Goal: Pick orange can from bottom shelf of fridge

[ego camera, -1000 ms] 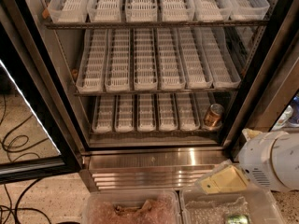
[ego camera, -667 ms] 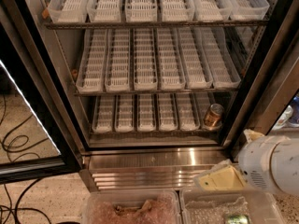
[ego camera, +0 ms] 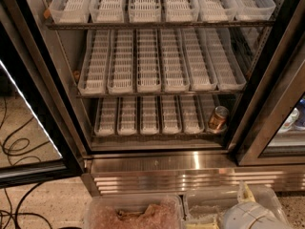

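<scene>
The orange can (ego camera: pixel 218 119) stands upright at the far right end of the bottom shelf (ego camera: pixel 143 116), in the rightmost lane close to the black door frame. The fridge (ego camera: pixel 157 70) is open, and its three racks of white slotted trays hold nothing else that I can see. My gripper (ego camera: pixel 244 194) is low at the bottom right edge of the view, below and in front of the fridge base. Only a pale yellowish part shows above the white rounded arm (ego camera: pixel 252 217). It is well below the can and slightly to its right.
The stainless base trim (ego camera: pixel 190 171) runs under the bottom shelf. Two clear plastic bins (ego camera: pixel 133 213) sit on the robot's front at the bottom edge. The open glass door (ego camera: pixel 28 128) stands at the left, with cables (ego camera: pixel 14 147) on the floor. A neighbouring cooler door (ego camera: pixel 286 128) is at the right.
The white arm and gripper have dropped from the right side, level with the base trim, to the bottom edge. The view has not shifted. The can has not moved.
</scene>
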